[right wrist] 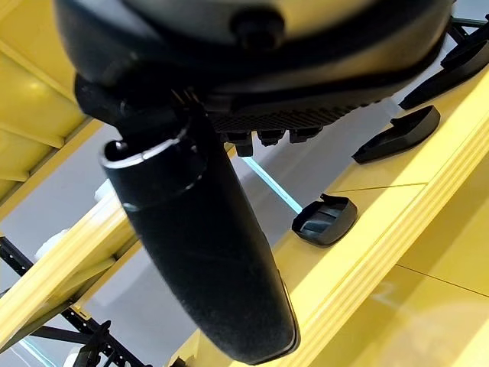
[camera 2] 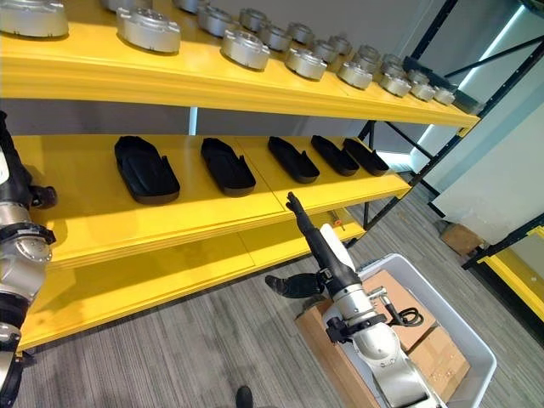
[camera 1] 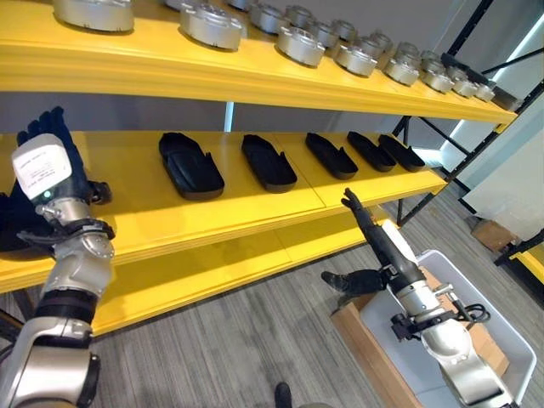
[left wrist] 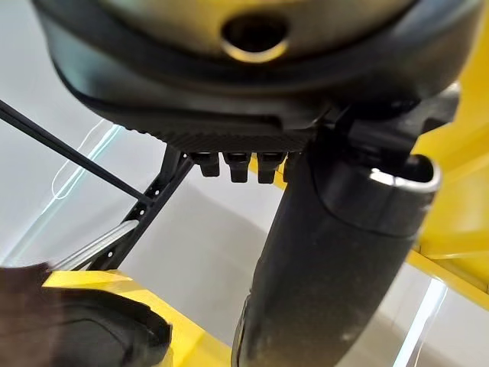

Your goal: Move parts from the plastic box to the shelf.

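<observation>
Several black elongated parts (camera 1: 190,166) lie in a row on the yellow middle shelf (camera 1: 136,217). One more black part (camera 1: 10,225) rests at the shelf's far left, partly hidden behind my left hand (camera 1: 51,153). That hand is raised over the shelf with straight fingers and holds nothing; its wrist view shows the black part (left wrist: 76,332) lying apart from the thumb (left wrist: 328,275). My right hand (camera 1: 378,242) hangs in front of the shelf's edge, fingers straight and pointing up, thumb spread, empty. The white plastic box (camera 1: 514,348) stands at the lower right, below the right arm.
Several round silver parts (camera 1: 212,25) line the yellow top shelf (camera 1: 170,68). A lower yellow shelf (camera 1: 212,272) sits near the grey floor. Brown cardboard (camera 2: 442,361) lies inside the box. Black rack uprights (camera 1: 476,127) stand at the right.
</observation>
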Motion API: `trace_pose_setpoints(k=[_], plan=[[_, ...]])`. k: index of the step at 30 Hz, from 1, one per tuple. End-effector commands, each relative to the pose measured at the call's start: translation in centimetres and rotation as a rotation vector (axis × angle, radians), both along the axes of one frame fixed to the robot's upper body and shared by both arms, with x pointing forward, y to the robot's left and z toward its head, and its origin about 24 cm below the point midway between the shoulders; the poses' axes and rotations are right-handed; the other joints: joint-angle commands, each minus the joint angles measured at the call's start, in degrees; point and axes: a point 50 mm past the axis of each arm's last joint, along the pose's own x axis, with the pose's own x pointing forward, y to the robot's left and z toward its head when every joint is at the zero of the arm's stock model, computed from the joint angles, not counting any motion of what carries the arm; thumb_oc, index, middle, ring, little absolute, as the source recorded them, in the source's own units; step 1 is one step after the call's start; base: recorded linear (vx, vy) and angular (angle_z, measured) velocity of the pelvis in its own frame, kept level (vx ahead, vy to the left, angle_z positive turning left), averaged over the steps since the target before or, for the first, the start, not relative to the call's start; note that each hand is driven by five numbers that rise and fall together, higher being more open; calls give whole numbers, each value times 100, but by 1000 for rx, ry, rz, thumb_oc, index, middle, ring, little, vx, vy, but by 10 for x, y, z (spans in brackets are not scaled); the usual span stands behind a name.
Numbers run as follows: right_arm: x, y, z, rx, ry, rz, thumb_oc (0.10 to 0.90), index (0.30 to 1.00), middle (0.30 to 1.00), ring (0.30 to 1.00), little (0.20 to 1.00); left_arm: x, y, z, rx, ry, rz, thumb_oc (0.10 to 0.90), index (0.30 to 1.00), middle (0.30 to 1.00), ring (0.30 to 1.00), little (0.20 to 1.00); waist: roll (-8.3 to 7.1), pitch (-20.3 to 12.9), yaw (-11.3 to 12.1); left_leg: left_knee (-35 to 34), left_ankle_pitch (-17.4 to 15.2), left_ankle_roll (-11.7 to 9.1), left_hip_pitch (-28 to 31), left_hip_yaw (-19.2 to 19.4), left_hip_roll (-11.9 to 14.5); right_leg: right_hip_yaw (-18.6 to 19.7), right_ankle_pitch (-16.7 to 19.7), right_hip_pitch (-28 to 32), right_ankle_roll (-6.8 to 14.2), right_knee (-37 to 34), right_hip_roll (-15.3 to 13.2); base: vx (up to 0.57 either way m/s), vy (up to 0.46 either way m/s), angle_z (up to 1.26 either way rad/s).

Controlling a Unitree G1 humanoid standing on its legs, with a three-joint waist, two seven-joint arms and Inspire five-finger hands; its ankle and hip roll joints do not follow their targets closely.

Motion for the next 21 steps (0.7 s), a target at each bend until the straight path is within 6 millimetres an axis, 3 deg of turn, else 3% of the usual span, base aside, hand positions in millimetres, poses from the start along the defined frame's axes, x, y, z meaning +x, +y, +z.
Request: trace_pose_setpoints(k=[1, 6, 10, 21], plan=[[7, -17, 62, 28, -310, -49, 900, 1000, 1000, 1000, 1000, 13, -24, 83, 100, -276, -139, 900, 1000, 1000, 1000, 1000, 237, -235, 5, -42, -996, 651, 623, 87, -578, -229, -468, 238, 249, -3, -80, 0, 0, 0], [9, -19, 61, 29, -301, -59, 900, 1000, 1000, 1000, 1000, 11, -36, 84, 100, -293, -216, 900, 1000, 1000, 1000, 1000, 369, -290, 52, -42, -963, 666, 544, 25, -602, -275, -470, 220, 241, -3, -112, 0, 0, 0], [11, -21, 59, 35, -288, -77, 900, 1000, 1000, 1000, 1000, 5, -43, 72, 67, -290, -275, 900, 1000, 1000, 1000, 1000, 478, -296, 141, -42, -922, 680, 467, -53, -617, -333, -460, 204, 228, -3, -144, -9, 5, 0], [15, -30, 58, 58, -270, -128, 900, 1000, 1000, 1000, 1000, -31, -52, 26, 16, -175, -417, 900, 1000, 1000, 1000, 1000, 722, -323, 371, -42, -703, 655, 122, -353, -670, -643, -388, 162, 181, -3, -253, -46, 15, 11]])
